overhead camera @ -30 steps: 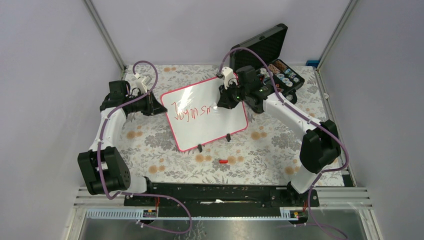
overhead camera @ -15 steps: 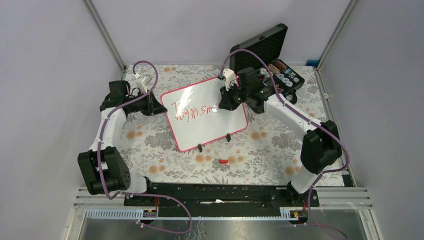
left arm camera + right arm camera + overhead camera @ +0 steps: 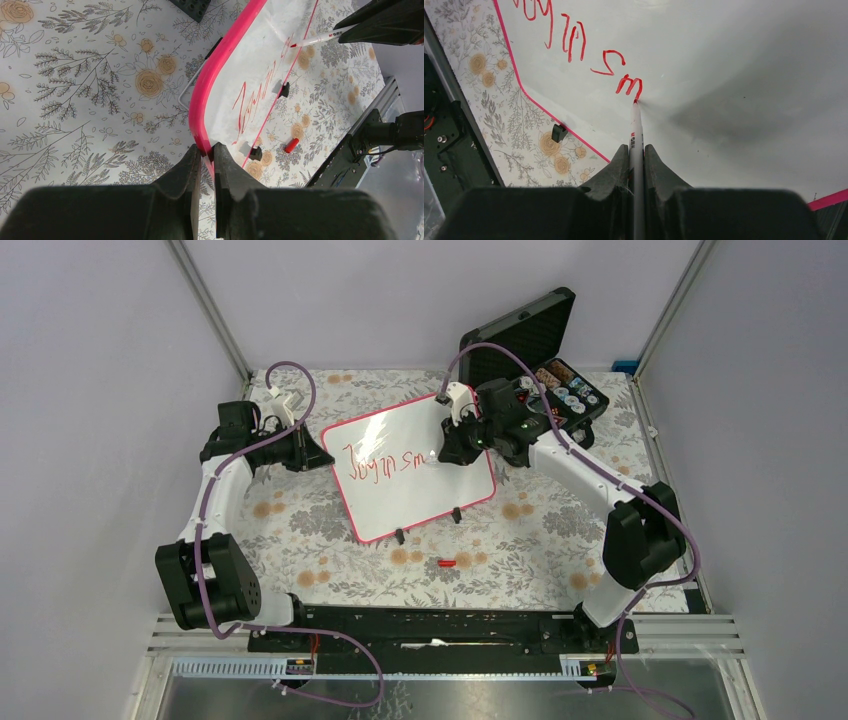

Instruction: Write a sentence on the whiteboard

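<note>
Pale lilac walls are seen around a desk [image 3: 300, 540] covered with a cloth printed in grey leaves and beige roses. Near its middle, turned at an angle, a glossy white rectangular whiteboard [image 3: 420, 500] with a thin pink-red rim and rounded corners is laid. Two small black clip feet [image 3: 400, 536] are fixed on its near edge. The board's left edge is gripped by the left tool [image 3: 207, 150], a black two-finger part whose jaws are nearly shut, with only the rim pinched between them. A thin white marker with a red tip [image 3: 636, 120] is clamped lengthwise between the fully closed jaws of the right tool [image 3: 636, 148], which is positioned over the board's far right part. The marker's tip is pressed against the white surface at the end of the last stroke. The sentence [image 3: 589, 60], written in thin red handwritten letters, is found in one line across the far half of the board and can be read roughly as "Joy in sm". A small red cap [image 3: 446, 563] is left on the cloth near the board's near edge, apart from it. An open black hard case [image 3: 525, 335] holding small items is set at the far right corner, behind the right arm.
</note>
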### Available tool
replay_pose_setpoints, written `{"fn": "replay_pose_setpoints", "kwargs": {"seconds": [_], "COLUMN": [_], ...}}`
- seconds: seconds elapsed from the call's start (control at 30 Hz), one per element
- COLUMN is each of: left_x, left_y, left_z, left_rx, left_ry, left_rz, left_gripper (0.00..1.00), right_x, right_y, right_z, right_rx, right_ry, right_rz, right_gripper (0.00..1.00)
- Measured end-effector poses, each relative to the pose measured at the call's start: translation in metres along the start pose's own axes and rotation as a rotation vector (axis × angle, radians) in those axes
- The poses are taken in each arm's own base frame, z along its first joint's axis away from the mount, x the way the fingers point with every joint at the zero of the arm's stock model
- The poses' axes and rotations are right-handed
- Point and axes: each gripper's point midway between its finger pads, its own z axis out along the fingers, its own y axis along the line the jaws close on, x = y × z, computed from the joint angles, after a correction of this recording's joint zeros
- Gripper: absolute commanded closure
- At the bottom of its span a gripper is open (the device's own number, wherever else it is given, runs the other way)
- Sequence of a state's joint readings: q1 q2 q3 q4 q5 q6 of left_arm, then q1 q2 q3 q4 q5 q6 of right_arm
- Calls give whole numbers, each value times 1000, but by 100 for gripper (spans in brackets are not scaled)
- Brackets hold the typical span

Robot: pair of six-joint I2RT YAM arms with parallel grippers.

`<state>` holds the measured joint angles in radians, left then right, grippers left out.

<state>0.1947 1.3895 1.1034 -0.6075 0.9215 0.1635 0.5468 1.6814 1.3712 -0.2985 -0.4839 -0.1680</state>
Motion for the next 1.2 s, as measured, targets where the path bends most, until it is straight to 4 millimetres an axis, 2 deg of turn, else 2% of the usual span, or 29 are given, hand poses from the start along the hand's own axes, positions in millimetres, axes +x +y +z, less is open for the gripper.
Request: {"fn": "replay_pose_setpoints", "kwargs": {"seconds": [0.17, 0.4, 0.93, 1.2], "left_x": [0, 0, 0, 0], "left_y": [0, 0, 0, 0], "left_z": [0, 0, 0, 0], "left_rx": [0, 0, 0, 0], "left_ry": [0, 0, 0, 0], "left_rz": [0, 0, 0, 0], "left_gripper": [100, 100, 100, 100], "right_x": [-4, -12, -21, -18], "right_y": [0, -13, -17, -19], "right_z": [-6, -18, -18, -12], "right_rx": [-1, 36, 46, 43], "right_ry": [-13, -42, -57, -43], "right_rz": [7, 18, 14, 27], "right_gripper": [100, 100, 100, 100]}}
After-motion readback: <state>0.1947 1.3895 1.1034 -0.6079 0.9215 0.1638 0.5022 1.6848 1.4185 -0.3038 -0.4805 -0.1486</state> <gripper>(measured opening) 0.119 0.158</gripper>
